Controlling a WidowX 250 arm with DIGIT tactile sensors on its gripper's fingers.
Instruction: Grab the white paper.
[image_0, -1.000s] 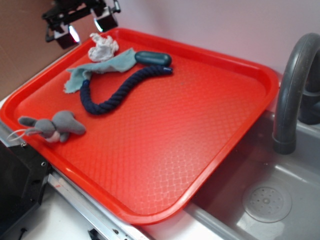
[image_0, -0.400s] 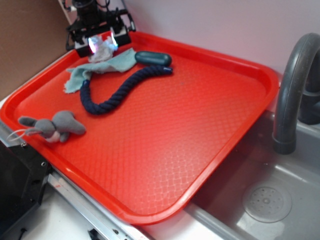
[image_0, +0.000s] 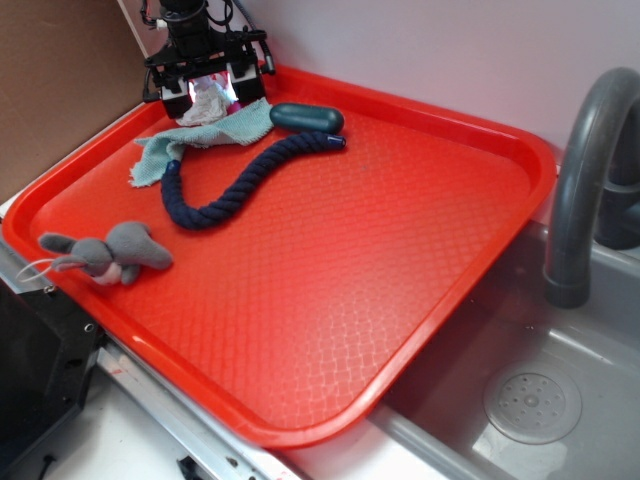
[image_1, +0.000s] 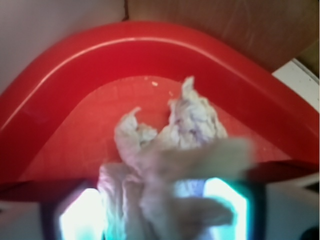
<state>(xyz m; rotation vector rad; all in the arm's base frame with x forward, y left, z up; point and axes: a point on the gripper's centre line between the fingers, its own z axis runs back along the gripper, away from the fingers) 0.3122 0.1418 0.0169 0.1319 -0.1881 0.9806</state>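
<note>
Now the black tool (image_0: 207, 85) is down at the far left corner of the red plastic tray (image_0: 430, 250), where 1 second ago it hung well above that corner, clear of everything. Its 2 fingers stand on either side of the small crumpled white paper (image_0: 209, 97), which has not shifted and rests on the far edge of the flat pale teal cloth (image_0: 190, 140). The wrist view shows the wad (image_1: 175, 135) between the lit pads, which stand narrowly around it; whether they already press it I cannot tell. That suggests the closing squeeze is what remains. Also on the tray are a dark blue rope (image_0: 235, 180), a dark teal oblong piece (image_0: 306, 116) and a grey plush mouse (image_0: 105, 253).
</note>
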